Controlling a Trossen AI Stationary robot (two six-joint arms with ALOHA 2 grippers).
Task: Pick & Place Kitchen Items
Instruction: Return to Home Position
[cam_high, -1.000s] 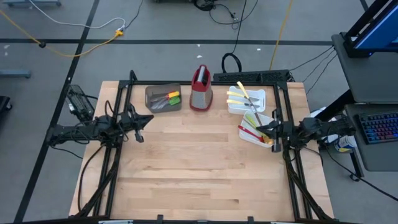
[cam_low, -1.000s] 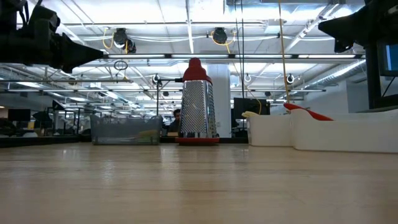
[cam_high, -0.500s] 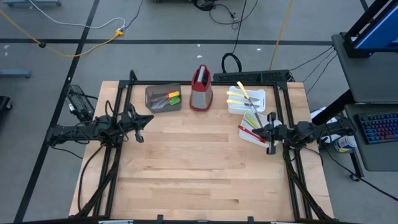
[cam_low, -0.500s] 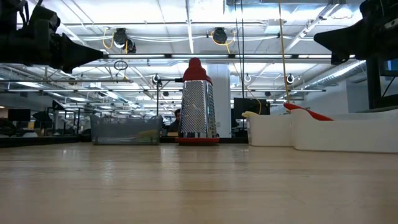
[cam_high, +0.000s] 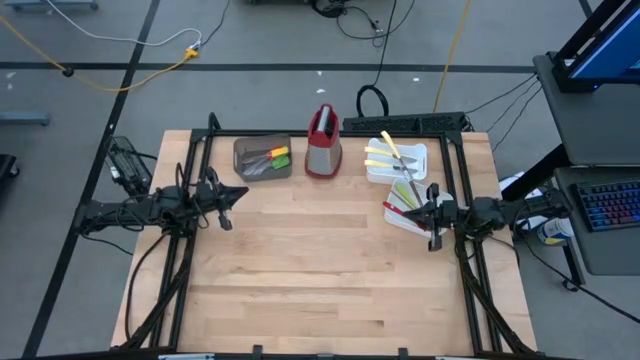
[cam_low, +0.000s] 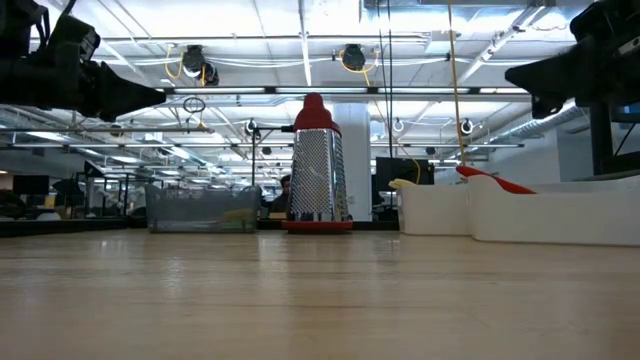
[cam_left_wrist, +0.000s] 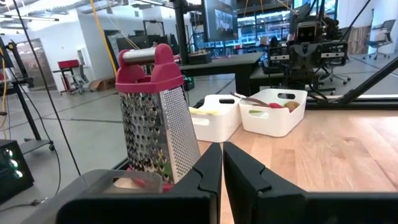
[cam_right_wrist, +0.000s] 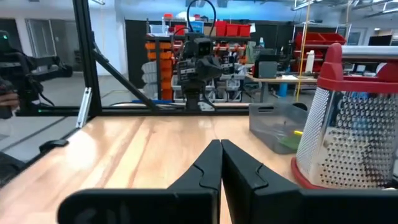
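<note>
On the left of the pale wooden table (cam_high: 300, 265) hung the left hand (cam_high: 226, 203), and the right hand (cam_high: 433, 218) hung above the right edge of the nearer white plastic tray (cam_high: 388, 208). Each had its dark fingers pressed together. Red and green silicone spoons (cam_high: 408, 212) lay in that tray, and yellow-handled knives (cam_high: 378, 156) lay in the farther white tray (cam_high: 419, 152). More colourful utensils (cam_high: 275, 157) lay in the grey bin (cam_high: 240, 150) beside the upright red-and-steel grater (cam_high: 322, 142).
</note>
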